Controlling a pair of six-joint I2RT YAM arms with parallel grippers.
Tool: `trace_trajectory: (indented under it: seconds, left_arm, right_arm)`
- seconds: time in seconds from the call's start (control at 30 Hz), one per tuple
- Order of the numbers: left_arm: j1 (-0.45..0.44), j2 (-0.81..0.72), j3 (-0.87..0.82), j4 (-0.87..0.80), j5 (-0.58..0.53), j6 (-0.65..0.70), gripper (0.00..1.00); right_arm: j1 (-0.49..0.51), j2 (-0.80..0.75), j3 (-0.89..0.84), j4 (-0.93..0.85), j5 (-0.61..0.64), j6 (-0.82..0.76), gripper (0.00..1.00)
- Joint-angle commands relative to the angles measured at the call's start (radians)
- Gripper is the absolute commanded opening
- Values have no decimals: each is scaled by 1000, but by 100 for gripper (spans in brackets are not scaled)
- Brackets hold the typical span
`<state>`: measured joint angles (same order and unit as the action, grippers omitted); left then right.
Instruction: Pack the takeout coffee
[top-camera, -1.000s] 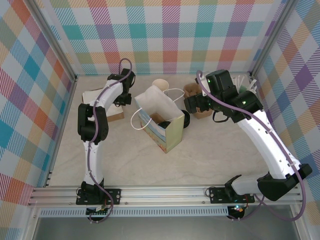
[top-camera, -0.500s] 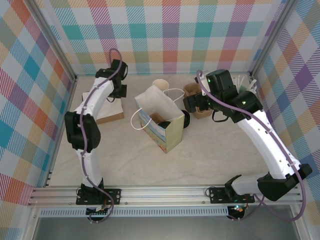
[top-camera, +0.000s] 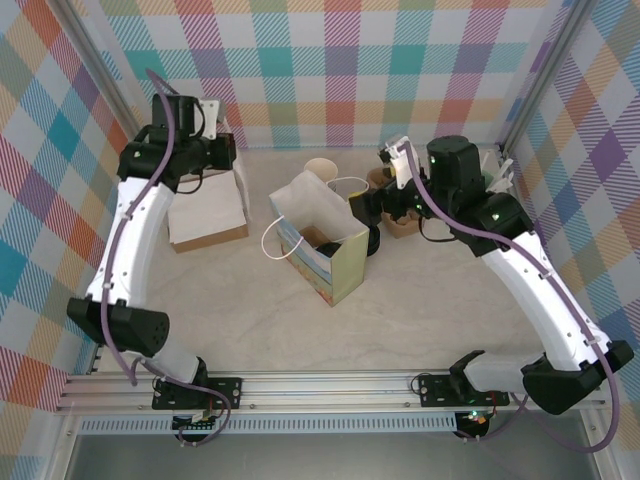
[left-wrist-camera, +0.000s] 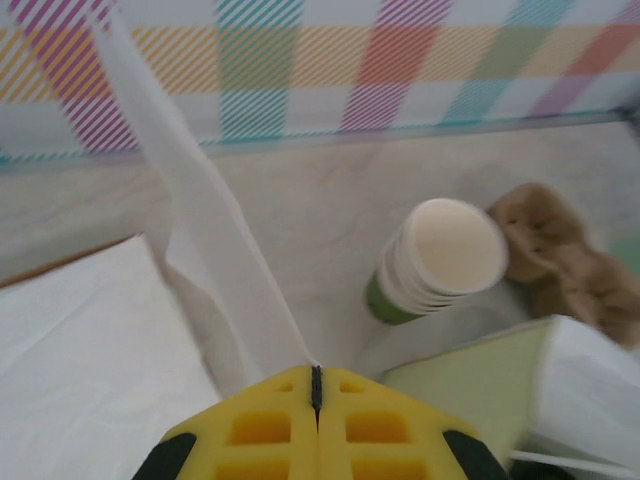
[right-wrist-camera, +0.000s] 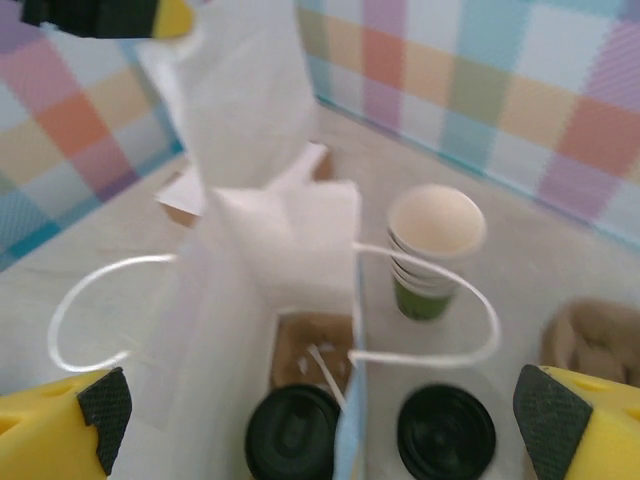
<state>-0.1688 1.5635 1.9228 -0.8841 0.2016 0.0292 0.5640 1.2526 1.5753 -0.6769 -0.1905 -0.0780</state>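
The white paper bag (top-camera: 322, 240) stands open mid-table. Seen from the right wrist, a round black lid (right-wrist-camera: 293, 432) sits inside the bag (right-wrist-camera: 250, 260), beside a brown insert and a white stick; this looks like the takeout coffee, with its cup wall hidden. My right gripper (top-camera: 375, 205) hangs open just above the bag's right edge, nothing between its fingers (right-wrist-camera: 60, 420). My left gripper (top-camera: 228, 150) is raised at the back left, shut on a thin white napkin (top-camera: 240, 180) that hangs from the jaws (left-wrist-camera: 200, 220).
A stack of cream-rimmed green cups (top-camera: 320, 168) stands behind the bag. Black lids (top-camera: 372, 238) lie against the bag's right side. Brown paper pieces (top-camera: 385, 182) sit near my right wrist. A napkin box (top-camera: 205, 215) lies at the left. Checked walls close three sides.
The left arm has risen from the napkin box and swung left and back, pulling a white napkin up with it. The right gripper has shifted slightly above the bag.
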Motion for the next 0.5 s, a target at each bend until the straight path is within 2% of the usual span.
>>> trace_trajectory:
  seconds: [0.0, 0.2, 0.3, 0.47]
  left_arm:
    - [2, -64, 31, 69, 257, 66, 0]
    - [0, -134, 36, 180, 582, 78, 0]
    - [-3, -147, 38, 215, 681, 74, 0]
    - [-26, -151, 43, 235, 764, 89, 0]
  right_arm:
    - [-3, -10, -14, 184, -211, -97, 100]
    - [10, 45, 40, 302, -371, -157, 100]
    - [39, 87, 87, 320, -412, -208, 100]
    - [78, 182, 207, 294, -433, -220, 100]
